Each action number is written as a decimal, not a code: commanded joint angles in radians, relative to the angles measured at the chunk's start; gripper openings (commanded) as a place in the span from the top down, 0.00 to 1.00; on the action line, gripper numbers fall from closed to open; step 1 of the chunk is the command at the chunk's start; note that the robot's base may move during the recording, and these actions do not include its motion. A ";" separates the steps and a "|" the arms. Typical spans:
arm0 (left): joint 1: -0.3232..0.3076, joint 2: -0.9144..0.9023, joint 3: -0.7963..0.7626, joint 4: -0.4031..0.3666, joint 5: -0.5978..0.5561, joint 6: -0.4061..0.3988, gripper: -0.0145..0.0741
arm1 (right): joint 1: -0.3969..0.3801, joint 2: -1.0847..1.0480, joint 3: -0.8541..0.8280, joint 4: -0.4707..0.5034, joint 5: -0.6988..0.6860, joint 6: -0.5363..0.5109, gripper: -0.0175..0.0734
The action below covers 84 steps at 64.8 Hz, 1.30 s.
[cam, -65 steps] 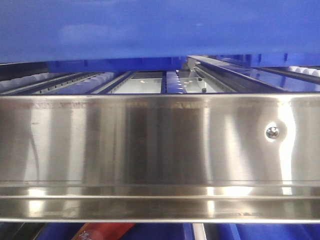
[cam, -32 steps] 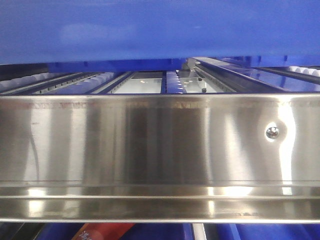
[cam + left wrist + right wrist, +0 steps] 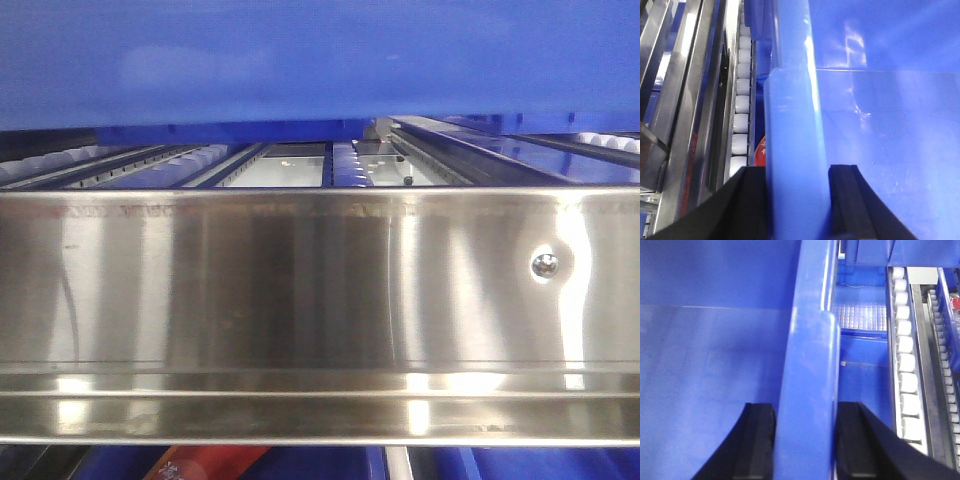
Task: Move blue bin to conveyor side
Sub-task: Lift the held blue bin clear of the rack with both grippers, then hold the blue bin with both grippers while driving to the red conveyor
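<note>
The blue bin (image 3: 300,60) fills the top of the front view, its lower edge hanging over the roller rack. In the left wrist view my left gripper (image 3: 797,170) is shut on the bin's thick rim (image 3: 795,115), one black finger (image 3: 747,205) outside the wall and the other inside. My right gripper (image 3: 805,407) clamps the opposite rim (image 3: 807,355) the same way, with a black finger (image 3: 757,440) on the inner side. The bin's smooth inside walls show in both wrist views. The conveyor is out of view.
A shiny stainless-steel rail (image 3: 300,290) with one screw (image 3: 545,265) spans the front view just below the bin. Rows of white rollers (image 3: 740,125) (image 3: 905,355) run beside the bin. Another blue crate with a gridded floor (image 3: 860,315) lies beyond. A red-orange item (image 3: 205,465) sits under the rail.
</note>
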 commanded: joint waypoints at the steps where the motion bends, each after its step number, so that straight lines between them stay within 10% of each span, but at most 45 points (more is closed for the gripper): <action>1: 0.002 -0.021 -0.012 0.038 -0.082 0.005 0.86 | -0.006 -0.023 -0.014 -0.052 -0.078 -0.017 0.90; 84: 0.002 -0.027 -0.012 0.040 -0.082 0.005 0.86 | -0.006 -0.023 -0.014 -0.052 -0.078 -0.017 0.90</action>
